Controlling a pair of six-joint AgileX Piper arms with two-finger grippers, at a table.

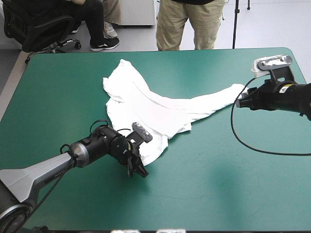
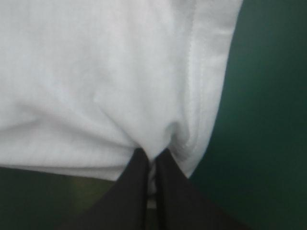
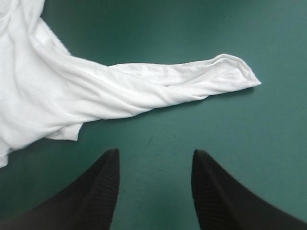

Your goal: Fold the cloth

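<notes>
White T-shirt pinched by left gripper — right gripper agape.

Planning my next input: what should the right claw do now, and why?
Probably ease the right claw forward onto the stretched-out end of the T-shirt and shut it: it stands open, short of the cloth, while the left claw grips a corner.

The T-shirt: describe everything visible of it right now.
The T-shirt is white, of thin, soft-looking fabric with a stitched hem. It lies rumpled and partly spread on the teal-green cover, mid-table, one long twisted stretch drawn out toward the right gripper, which stands open short of its tip, not touching. The left gripper is shut on its near hem corner.
</notes>
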